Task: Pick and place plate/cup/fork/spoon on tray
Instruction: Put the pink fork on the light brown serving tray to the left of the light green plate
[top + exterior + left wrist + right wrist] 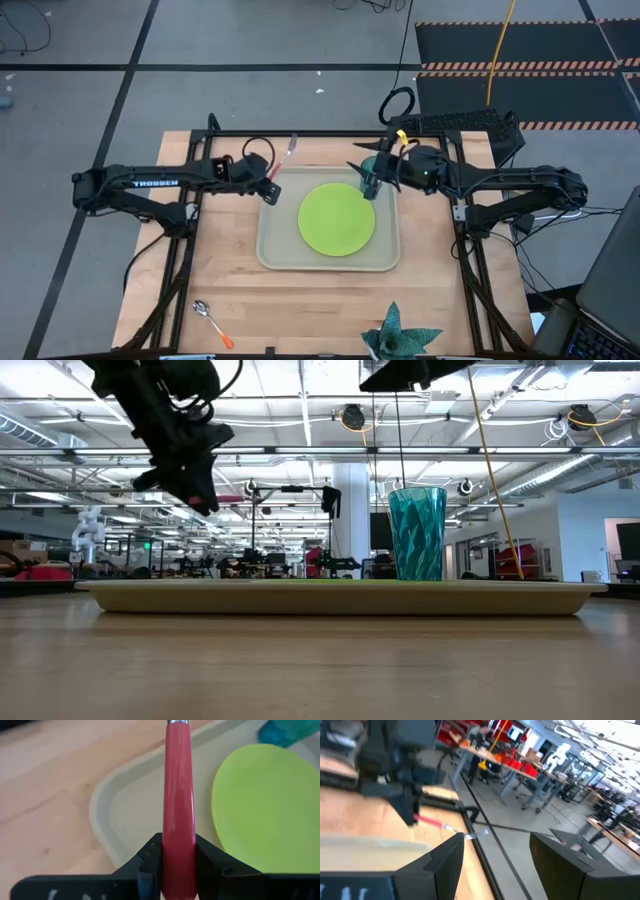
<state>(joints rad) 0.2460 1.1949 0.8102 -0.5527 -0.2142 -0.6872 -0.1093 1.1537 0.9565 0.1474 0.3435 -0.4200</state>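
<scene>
Red-handled fork [178, 810] sits clamped in the left gripper [268, 176], above the tray's [275, 225] far-left corner. Right gripper [372, 186] stands jaws parted, empty, above the cup [416, 533] on the tray. Released tilted, the fork might bounce over the rim.

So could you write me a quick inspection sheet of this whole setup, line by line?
Surface: wooden table, beige tray at its middle.
Job's things: green plate lies flat in the tray; teal cup stands upright in the tray's corner on the right arm's side; orange-handled spoon lies on the table outside the tray, on the left arm's side.
Clutter: spiky teal leafy object at the table's edge.
Grippers: left tool is shut on the red-handled fork, over the tray's edge; right tool is open, above the cup.
Cables: yellow cable hanging from the ceiling.
Surroundings: open workshop hall with benches.
</scene>
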